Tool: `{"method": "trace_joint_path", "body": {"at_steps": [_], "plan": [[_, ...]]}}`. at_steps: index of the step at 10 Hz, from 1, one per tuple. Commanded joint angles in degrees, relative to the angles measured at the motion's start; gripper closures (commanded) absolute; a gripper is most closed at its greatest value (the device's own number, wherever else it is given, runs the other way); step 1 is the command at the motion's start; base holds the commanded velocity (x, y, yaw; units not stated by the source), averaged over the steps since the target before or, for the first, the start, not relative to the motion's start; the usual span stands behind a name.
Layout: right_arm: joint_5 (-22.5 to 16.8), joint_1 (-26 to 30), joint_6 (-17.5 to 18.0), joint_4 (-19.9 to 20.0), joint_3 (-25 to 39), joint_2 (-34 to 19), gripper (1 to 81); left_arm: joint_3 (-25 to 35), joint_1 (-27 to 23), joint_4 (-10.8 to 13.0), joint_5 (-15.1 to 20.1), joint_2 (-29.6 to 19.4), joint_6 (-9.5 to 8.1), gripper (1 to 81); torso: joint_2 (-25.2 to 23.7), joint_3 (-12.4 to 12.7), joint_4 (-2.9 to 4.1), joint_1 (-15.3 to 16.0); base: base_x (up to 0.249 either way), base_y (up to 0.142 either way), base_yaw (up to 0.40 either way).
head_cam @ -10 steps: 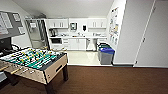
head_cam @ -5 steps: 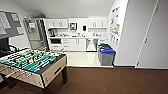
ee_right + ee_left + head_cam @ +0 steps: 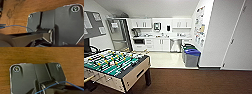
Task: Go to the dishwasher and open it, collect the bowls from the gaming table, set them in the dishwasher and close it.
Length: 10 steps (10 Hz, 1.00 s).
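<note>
The dishwasher [image 3: 175, 45] is the steel-fronted unit under the white counter of the kitchenette at the far end of the room, and its door is shut. It stands several metres ahead of me, past the brown carpet and the pale kitchen floor. The bowls are out of view; the gaming table is close on my left. Both wrist views look down on a brown wood-grain surface past the robot's own dark plate.
A table-football table [image 3: 116, 66] with a green field stands close on my left. Two bins, the nearer with a blue lid [image 3: 191, 57], stand by the right wall before the kitchen. A white wall and door [image 3: 236, 42] close the right side. Brown carpet [image 3: 191, 82] lies ahead.
The whole head view has shifted slightly: the bins and kitchenette sit a little lower and nearer, so the camera has moved forward. Nothing in the room has moved.
</note>
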Motion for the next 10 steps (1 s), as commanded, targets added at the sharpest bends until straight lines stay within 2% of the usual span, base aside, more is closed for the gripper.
{"method": "trace_joint_path", "body": {"at_steps": [1,10], "plan": [[-2.2,2.9,0.1,-0.6,0.7,-0.7,1.0,0.8,-3.1,0.4,2.9,-0.5,0.21,1.0,0.0,0.0,0.00,0.0,0.170,0.000,0.000],[-2.2,2.8,0.1,-0.8,-0.3,0.2,1.0,0.8,-2.7,0.4,2.8,-0.3,0.21,1.0,0.0,0.0,0.00,0.0,0.180,0.000,0.000]]}}
